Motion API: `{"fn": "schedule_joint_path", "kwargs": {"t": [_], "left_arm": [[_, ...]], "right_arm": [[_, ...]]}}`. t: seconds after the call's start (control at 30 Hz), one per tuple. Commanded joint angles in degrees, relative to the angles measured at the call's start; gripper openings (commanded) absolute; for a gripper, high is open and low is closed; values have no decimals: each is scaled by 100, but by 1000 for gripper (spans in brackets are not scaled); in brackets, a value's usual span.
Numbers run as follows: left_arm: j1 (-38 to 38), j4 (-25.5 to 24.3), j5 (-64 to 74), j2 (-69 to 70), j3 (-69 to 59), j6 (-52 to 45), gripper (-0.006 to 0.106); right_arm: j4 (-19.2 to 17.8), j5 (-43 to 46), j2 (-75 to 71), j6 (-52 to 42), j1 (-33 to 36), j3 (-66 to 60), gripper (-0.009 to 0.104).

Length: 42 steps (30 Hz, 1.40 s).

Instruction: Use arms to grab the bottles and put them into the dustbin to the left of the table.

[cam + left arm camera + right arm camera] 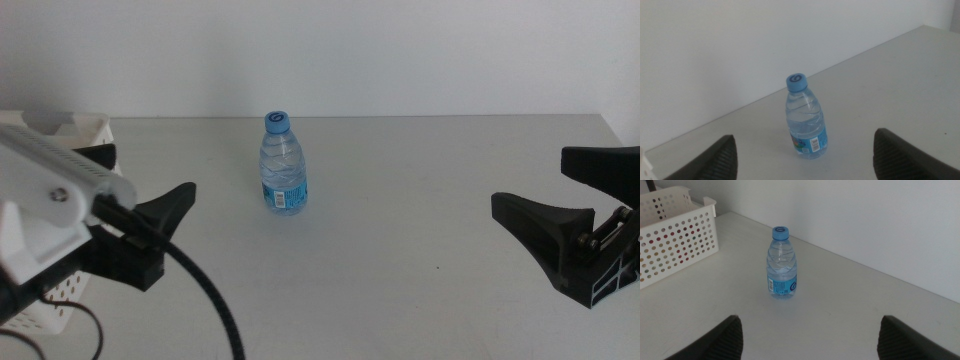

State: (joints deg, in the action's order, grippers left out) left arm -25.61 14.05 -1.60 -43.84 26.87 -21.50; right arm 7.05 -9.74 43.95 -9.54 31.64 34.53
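Observation:
A clear water bottle with a blue cap and a blue label stands upright on the grey table, a little left of centre. It also shows in the left wrist view as the bottle and in the right wrist view as the bottle. My left gripper hovers open at the left, beside the dustbin, facing the bottle from a distance. On the right side my right gripper is open too, well apart from the bottle. Neither holds anything.
The dustbin is a white basket with round holes, standing at the table's left end. A black cable curves down from the left arm. A white wall rises behind the table's far edge.

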Motion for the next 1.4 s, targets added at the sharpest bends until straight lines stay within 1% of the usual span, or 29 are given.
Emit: {"fn": "schedule_joint_path", "kwargs": {"t": [0.0,0.23,0.33,0.5,0.7,0.73,0.77,0.83,0.97,1.03,1.13,1.2,1.37], "left_arm": [[-200,66,-910,-427,141,-27,92],[-300,8,-2303,-1838,141,777,92],[-291,-197,-2731,-2183,141,794,92],[-291,-236,-3595,-2679,151,794,92],[-270,-271,-3710,-3496,622,822,92],[-220,-357,-3710,-3629,738,822,92],[-174,-469,-3710,-3761,835,865,92],[-8,-848,-3700,-4017,1103,1132,92],[411,-1970,-3700,-4502,1609,2150,92],[593,-2620,-3700,-4785,1887,2687,92],[739,-3305,-3700,-5197,2268,3380,92],[753,-3525,-3700,-5429,2484,3574,92],[753,-3531,-3719,-5995,2932,3621,92]], "right_arm": [[-32,411,-29,-45,-1,171,76],[-32,411,-29,-45,-1,171,76],[-32,411,-29,-45,-1,171,76],[-37,411,-29,-45,-1,171,76],[-37,411,-29,-45,-1,171,76],[-37,411,-29,-45,-1,171,76],[-36,411,-29,-45,-1,171,76],[-36,411,-29,-45,-1,171,75],[-36,411,-29,-45,-1,171,75],[-36,411,-29,-45,-1,171,75],[-36,411,-29,-45,-1,171,75],[-36,411,-29,-45,-1,171,75],[-36,411,-29,-45,-1,171,75]]}}
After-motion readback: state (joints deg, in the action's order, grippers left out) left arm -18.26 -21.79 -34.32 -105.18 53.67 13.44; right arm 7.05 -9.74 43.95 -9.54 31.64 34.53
